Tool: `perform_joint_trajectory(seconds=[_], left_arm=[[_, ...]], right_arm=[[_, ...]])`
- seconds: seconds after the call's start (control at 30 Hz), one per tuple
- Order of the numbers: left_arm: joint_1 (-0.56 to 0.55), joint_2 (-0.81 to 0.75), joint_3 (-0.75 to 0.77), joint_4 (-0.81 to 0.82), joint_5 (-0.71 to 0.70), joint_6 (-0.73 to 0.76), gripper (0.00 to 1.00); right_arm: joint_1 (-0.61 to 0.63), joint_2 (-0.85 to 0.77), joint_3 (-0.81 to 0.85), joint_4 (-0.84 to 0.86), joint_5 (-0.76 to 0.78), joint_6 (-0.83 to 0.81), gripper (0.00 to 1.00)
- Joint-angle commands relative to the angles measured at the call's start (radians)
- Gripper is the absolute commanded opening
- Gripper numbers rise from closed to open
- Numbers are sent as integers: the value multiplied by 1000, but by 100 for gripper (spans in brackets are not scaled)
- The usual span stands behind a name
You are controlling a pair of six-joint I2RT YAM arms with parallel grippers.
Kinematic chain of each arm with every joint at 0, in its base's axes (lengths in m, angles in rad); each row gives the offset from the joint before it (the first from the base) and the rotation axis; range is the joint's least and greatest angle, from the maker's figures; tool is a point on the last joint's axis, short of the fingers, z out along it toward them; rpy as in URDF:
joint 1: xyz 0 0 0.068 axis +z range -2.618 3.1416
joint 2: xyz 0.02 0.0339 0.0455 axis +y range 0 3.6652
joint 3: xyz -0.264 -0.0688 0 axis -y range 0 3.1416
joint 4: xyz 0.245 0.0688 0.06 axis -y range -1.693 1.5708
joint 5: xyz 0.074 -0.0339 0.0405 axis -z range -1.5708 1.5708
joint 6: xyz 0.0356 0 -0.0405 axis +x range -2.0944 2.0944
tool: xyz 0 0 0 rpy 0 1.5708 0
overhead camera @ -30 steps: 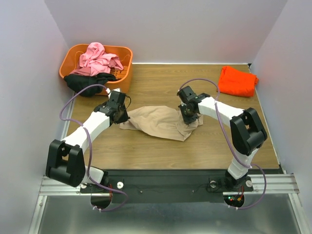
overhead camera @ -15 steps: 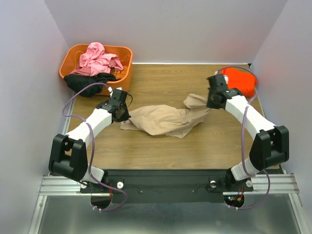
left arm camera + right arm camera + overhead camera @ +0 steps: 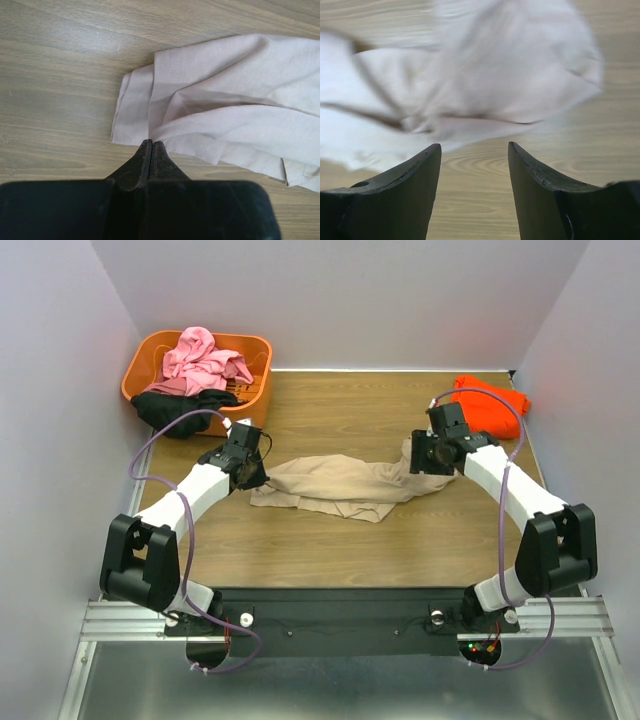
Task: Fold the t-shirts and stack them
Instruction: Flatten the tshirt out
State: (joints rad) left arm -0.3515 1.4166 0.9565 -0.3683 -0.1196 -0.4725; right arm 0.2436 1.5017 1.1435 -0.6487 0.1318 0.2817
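A tan t-shirt (image 3: 340,485) lies stretched out and creased across the middle of the wooden table. My left gripper (image 3: 250,475) is shut on its left edge; the left wrist view shows the closed fingertips (image 3: 151,144) where the folds of cloth (image 3: 240,100) meet. My right gripper (image 3: 422,460) hangs open over the shirt's right end. Between its fingers (image 3: 475,146) there is only bare wood, with the blurred tan cloth (image 3: 495,75) just beyond the tips. An orange-red t-shirt (image 3: 488,405) lies folded at the back right.
An orange basket (image 3: 258,346) stands at the back left with a crumpled pink t-shirt (image 3: 205,358) in it. A black t-shirt (image 3: 180,408) hangs over its front rim. White walls close in the table on three sides.
My right gripper pulled the tan shirt's right end out to the right, then opened and let it drop onto the table. The left gripper stayed shut in place.
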Motion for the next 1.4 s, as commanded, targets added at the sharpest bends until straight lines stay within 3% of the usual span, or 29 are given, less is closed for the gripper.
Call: perform_joint_trajectory(seconds=[0.0, 0.2, 0.5, 0.63, 0.93, 1.23, 1.37], left_arm=[[-3, -34, -31, 22, 9, 5, 0], [-4, -39, -33, 22, 15, 3, 0], [-6, -42, -39, 23, 20, -9, 0], [-6, -44, -42, 22, 20, -9, 0], [-6, -42, -48, 17, 21, -5, 0], [-7, -18, -19, 5, 25, 18, 0], [-6, -12, -15, 5, 21, 18, 0]], right_arm=[[34, -41, -47, 98, -126, -12, 62], [34, 21, -47, 158, -161, -32, 62], [36, 161, 110, 176, -152, -55, 62], [36, 219, 124, 181, -80, -36, 62], [36, 173, 65, 161, 20, 24, 62], [34, 250, 82, 156, 43, 45, 62], [34, 249, 90, 149, 80, 53, 51]])
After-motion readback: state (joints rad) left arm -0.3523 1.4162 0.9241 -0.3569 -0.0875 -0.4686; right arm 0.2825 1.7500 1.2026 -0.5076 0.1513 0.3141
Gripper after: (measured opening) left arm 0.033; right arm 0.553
